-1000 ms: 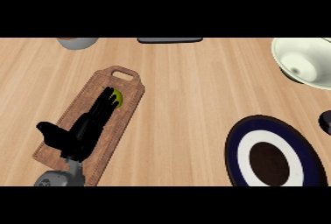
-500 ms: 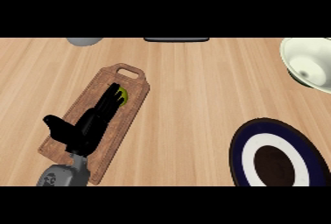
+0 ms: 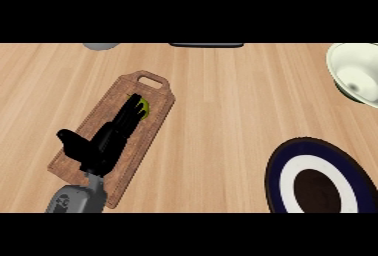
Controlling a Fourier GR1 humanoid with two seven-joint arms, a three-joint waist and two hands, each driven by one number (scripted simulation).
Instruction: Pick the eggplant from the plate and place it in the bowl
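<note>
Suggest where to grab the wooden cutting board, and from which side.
Take the cutting board by its handle, the slotted tab at the far end. The board lies flat on the counter, so its long edges give little to pinch; the slot gives a hold. Come from above at the far end: the left hand covers the middle.

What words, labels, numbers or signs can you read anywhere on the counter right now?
None: no words, numbers, labels or signs show on the cutting board, the plate, the bowl or the left hand.
</note>
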